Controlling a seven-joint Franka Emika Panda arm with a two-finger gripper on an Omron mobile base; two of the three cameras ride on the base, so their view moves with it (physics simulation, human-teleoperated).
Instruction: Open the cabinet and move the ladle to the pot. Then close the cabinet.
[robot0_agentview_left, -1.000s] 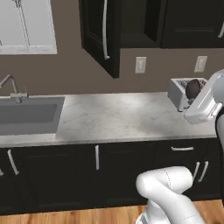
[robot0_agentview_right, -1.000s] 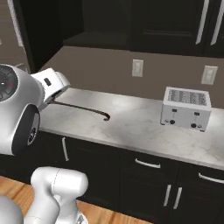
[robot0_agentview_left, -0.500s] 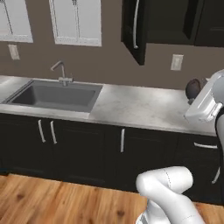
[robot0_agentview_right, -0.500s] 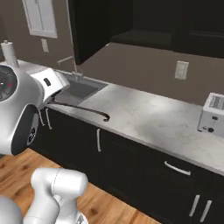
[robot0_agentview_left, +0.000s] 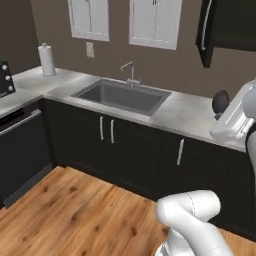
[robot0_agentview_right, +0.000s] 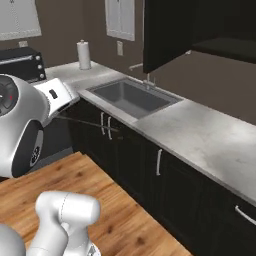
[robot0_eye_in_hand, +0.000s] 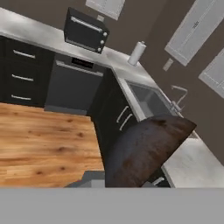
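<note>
Jaws grip the ladle (robot0_eye_in_hand: 146, 151), its brown bowl looming before the hand and its thin handle (robot0_agentview_right: 87, 123) running out over the floor. Sink (robot0_agentview_left: 121, 95) lies further right, with the cabinet (robot0_agentview_right: 162, 30) door open above it.

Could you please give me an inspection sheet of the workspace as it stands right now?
Surface: grey counter with a sink set in it.
Job's things: cabinet door open; ladle held in the air by its handle.
Clutter: paper towel roll and toaster oven on the counter.
Grippers: gripper shut on the ladle.
Cables: nothing seen.
Surroundings: black lower cabinets, dishwasher, windows, wood floor.
</note>
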